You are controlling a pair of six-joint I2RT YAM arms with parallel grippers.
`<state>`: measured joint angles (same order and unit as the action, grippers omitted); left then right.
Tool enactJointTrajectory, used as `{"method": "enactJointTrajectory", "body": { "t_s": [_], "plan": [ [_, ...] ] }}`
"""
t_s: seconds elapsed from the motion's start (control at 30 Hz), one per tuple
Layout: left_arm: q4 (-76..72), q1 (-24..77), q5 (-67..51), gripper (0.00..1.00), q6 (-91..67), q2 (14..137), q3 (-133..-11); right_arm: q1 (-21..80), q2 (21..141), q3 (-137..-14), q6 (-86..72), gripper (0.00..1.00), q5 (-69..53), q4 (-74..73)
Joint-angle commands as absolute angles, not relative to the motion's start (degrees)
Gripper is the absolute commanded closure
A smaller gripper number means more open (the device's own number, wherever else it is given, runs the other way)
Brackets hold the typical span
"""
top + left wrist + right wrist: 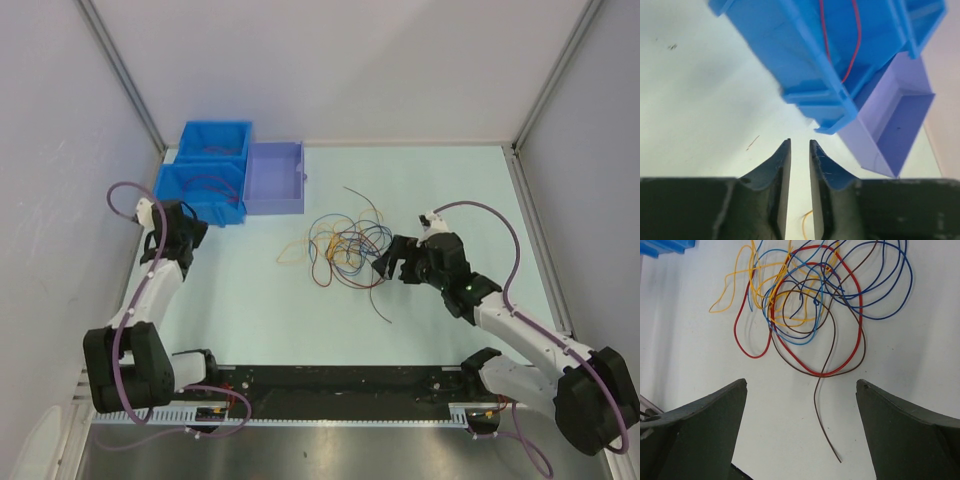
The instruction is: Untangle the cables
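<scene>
tangled cables lie loose mid-table, with red, orange, blue and brown strands interlooped. right gripper sits just beside the heap's right edge, jaws spread wide and gripping nothing; one brown strand trails toward the gap. left gripper is well apart from the heap, by the near blue bin, jaws narrowly apart, nothing between. a red wire lies in that bin.
</scene>
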<state>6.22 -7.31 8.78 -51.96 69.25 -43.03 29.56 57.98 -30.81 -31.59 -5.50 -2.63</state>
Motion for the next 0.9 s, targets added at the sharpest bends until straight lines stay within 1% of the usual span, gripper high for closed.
{"method": "enactJointTrajectory", "body": {
  "t_s": [0.0,0.03,0.07,0.13,0.17,0.23,0.27,0.3,0.33,0.4,0.43,0.47,0.5,0.57,0.6,0.67,0.8,0.87],
  "plan": [
    [1.6,-7.6,7.7,0.78,-51.2,69.2,-40.3,30.9,57.0,-30.8,-33.0,0.05,-5.1,-0.5],
    [0.6,-7.6,7.4,0.91,-50.9,69.2,-39.9,31.5,57.0,-30.8,-33.2,0.05,-4.7,-0.5],
    [0.2,-7.5,5.1,1.0,-49.8,69.2,-39.2,31.9,57.0,-30.8,-33.6,0.05,-4.4,-0.7],
    [-4.5,-6.6,2.4,1.0,-48.9,68.6,-38.1,32.6,57.3,-30.9,-33.8,0.06,-3.7,-0.9],
    [-5.3,-4.2,1.5,1.0,-47.1,68.4,-37.7,33.2,57.4,-30.8,-34.2,0.06,-3.4,-0.9],
    [-4.9,-0.5,3.1,1.0,-45.0,68.0,-38.1,33.7,57.7,-30.9,-34.5,0.06,-2.7,-0.7],
    [-4.3,4.7,5.6,1.0,-42.7,67.8,-39.0,34.3,58.2,-30.9,-34.9,0.06,-2.4,-0.6],
    [-2.9,7.1,6.8,1.0,-41.7,67.6,-39.5,34.5,58.4,-30.9,-35.0,0.06,-1.8,-0.4],
    [-2.6,11.6,7.6,1.0,-40.8,67.4,-39.5,34.7,58.6,-31.1,-35.0,0.06,-1.5,-0.4],
    [-2.4,15.5,8.6,1.0,-38.6,66.9,-39.2,35.1,59.3,-31.5,-35.1,0.06,-0.5,-0.9],
    [-2.1,19.1,8.7,0.99,-37.9,66.7,-38.9,35.2,59.3,-31.6,-35.0,0.06,-0.4,-1.1],
    [-1.4,20.7,8.9,0.98,-36.7,66.8,-38.7,35.2,59.4,-31.8,-35.0,0.06,-0.1,-1.9],
    [-1.4,22.4,8.8,0.91,-36.3,67.0,-38.3,35.2,59.4,-32.2,-34.6,0.06,0.0,-2.4],
    [-1.6,26.5,7.8,0.86,-35.2,67.8,-37.2,35.2,59.2,-32.4,-34.3,0.06,2.5,-3.5],
    [-1.7,27.8,7.7,0.82,-35.0,68.0,-36.7,35.2,59.0,-32.4,-34.0,0.06,3.0,-4.0],
    [-3.0,30.8,7.6,0.78,-35.1,68.5,-34.8,35.2,58.9,-32.5,-33.8,0.06,3.7,-4.6],
    [-7.9,32.1,3.2,0.76,-35.9,70.3,-31.2,35.2,59.1,-32.7,-34.2,0.06,4.0,-5.2],
    [-9.8,33.5,2.0,0.73,-35.2,72.4,-30.8,35.2,58.9,-32.8,-34.5,0.06,4.0,-5.6]
  ]
}}
